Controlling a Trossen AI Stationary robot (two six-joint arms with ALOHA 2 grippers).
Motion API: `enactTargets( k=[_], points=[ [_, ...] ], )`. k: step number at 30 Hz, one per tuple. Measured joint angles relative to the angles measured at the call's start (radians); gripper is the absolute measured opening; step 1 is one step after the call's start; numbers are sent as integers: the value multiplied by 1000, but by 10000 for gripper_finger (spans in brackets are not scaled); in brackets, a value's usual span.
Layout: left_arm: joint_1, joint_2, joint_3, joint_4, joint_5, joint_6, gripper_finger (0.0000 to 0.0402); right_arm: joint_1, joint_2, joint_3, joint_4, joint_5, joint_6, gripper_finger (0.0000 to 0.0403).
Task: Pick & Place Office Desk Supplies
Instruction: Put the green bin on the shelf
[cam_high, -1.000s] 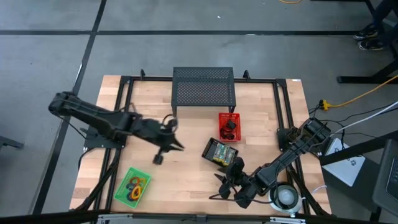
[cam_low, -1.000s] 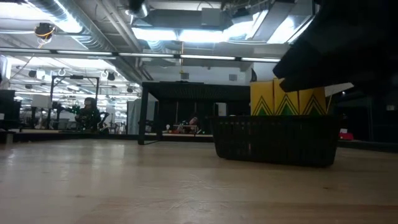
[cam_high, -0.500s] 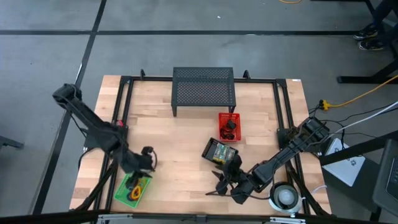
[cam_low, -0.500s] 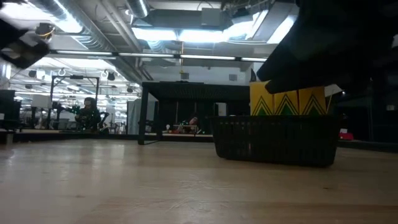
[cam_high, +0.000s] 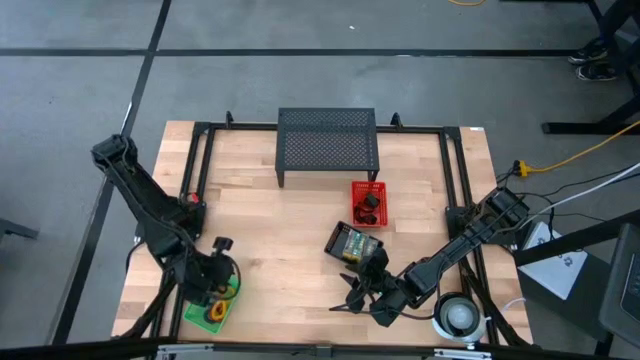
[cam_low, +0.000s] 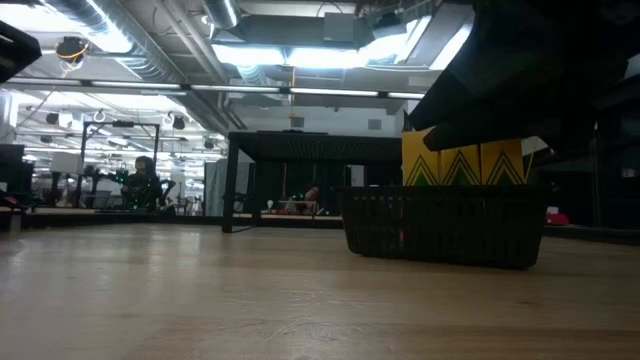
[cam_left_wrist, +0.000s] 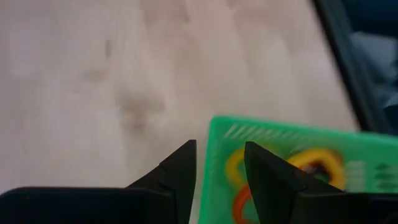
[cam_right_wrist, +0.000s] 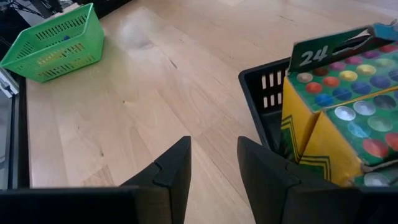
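High view: left gripper (cam_high: 215, 278) sits over the upper edge of the green basket (cam_high: 196, 314) at the table's front-left corner. Yellow and orange loops (cam_high: 216, 309) lie inside the basket, just past the fingertips. Right gripper (cam_high: 365, 290) is low at the front centre of the wooden table (cam_high: 290, 230), just in front of the black basket (cam_high: 352, 242) holding the printed packets (cam_high: 356, 244). A red basket (cam_high: 367, 203) with dark items stands beyond that, and the black mesh stand (cam_high: 328, 140) at the far edge. A round white object (cam_high: 460, 316) lies beside the right arm.

Low view: black basket (cam_low: 444, 226) stands on the table with yellow-and-green packets (cam_low: 462, 160) rising above its rim. A dark arm part hangs over it at upper right; no fingers can be made out here. A person (cam_low: 141, 182) shows far off in the room.

Left wrist view: the two fingers (cam_left_wrist: 179, 177) stand a narrow gap apart, nothing between them. Green basket (cam_left_wrist: 217, 158) lies straight ahead of the tips, with yellow and orange loops (cam_left_wrist: 237, 180) inside it. View is blurred.

Right wrist view: fingers (cam_right_wrist: 171, 171) narrowly parted, gripping nothing, bare table between them. Black basket (cam_right_wrist: 266, 87) lies just beside one finger, packets (cam_right_wrist: 339, 112) upright inside and marked "24". Green basket (cam_right_wrist: 56, 43) is well apart, far ahead.
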Motion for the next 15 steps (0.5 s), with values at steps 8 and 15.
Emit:
enactTargets(
  k=[8,15],
  points=[
    [-22,17,3,-127,13,-51,132,0,0,0,2,0,23,132],
    [-22,21,3,-143,30,-75,132,-2,0,0,1,0,23,132]
  ],
)
